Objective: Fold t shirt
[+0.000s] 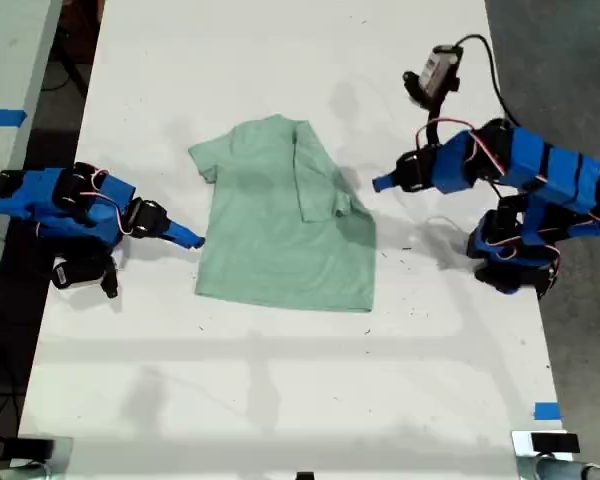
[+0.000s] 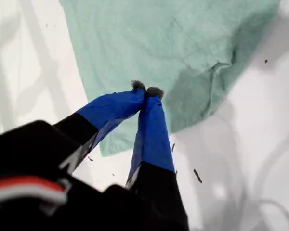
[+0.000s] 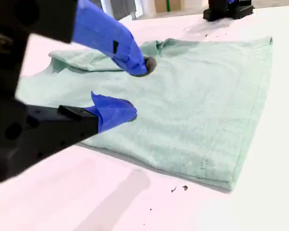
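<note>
The pale mint-green t shirt lies flat mid-table, neck toward the far edge. Its sleeve on the exterior view's right is folded in over the body. My first gripper belongs to the arm at the exterior view's right. It is shut and empty, raised just off that folded side; its wrist view shows the gripper above the t shirt. My second gripper reaches in low from the exterior view's left and is open beside the shirt's edge. In its wrist view the gripper holds nothing, with the t shirt beyond.
A small wrist camera with a black cable is mounted on the arm at the exterior view's right. Blue tape marks the near corner of the white table on that side. Dark floor borders both long edges. The first arm's base shows across the shirt.
</note>
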Motion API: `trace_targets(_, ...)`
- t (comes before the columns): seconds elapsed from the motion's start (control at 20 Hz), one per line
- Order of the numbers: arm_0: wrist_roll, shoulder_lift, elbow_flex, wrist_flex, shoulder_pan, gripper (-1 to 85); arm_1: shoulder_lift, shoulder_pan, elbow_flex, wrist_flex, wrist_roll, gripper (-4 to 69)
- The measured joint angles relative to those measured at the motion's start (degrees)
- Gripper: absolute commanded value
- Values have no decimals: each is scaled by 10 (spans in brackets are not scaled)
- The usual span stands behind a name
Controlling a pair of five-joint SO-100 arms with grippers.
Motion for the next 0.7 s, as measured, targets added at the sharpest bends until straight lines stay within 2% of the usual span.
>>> trace_targets(0.1, 0, 0, 0, 0, 0, 113, 196, -32, 243, -61, 26, 15)
trace_targets(0.25, 0, 0, 0, 0, 0, 113, 448, -69, 505, -49, 53, 15)
trace_targets(0.5, 0, 0, 0, 0, 0, 113, 488, -71, 523, -22, 161, 15)
trace_targets(0.7, 0, 0, 0, 0, 0, 113, 489, -67, 524, -16, 183, 15)
